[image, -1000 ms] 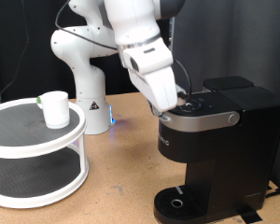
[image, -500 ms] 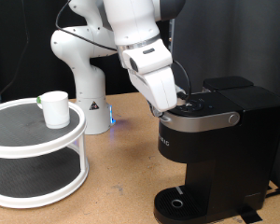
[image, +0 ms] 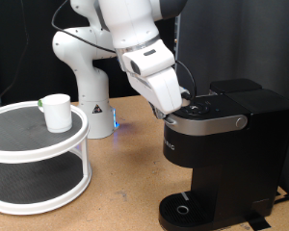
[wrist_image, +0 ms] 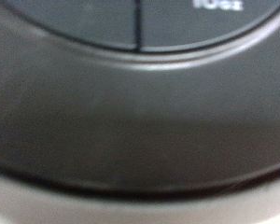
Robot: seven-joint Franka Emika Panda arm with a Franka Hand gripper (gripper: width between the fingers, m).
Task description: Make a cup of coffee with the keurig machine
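Observation:
The keurig machine (image: pixel 222 144) stands at the exterior view's right, black with grey trim, its lid down and its round drip base (image: pixel 186 209) bare. My gripper (image: pixel 173 108) is pressed down at the left front of the machine's top; its fingers are hidden against the lid. The wrist view is filled by the machine's dark top with round button edges (wrist_image: pixel 140 23), seen very close. The cup (image: pixel 57 112), a small white mug, stands on the top tier of a white round rack (image: pixel 39 154) at the exterior view's left, far from my gripper.
A small green patch is on the cup's handle. The robot's white base (image: pixel 91 101) stands behind, between rack and machine. Bare wooden tabletop (image: pixel 125 183) lies between rack and machine.
The arm has shifted slightly down, with the gripper on the machine's top. The cup and the machine have not moved.

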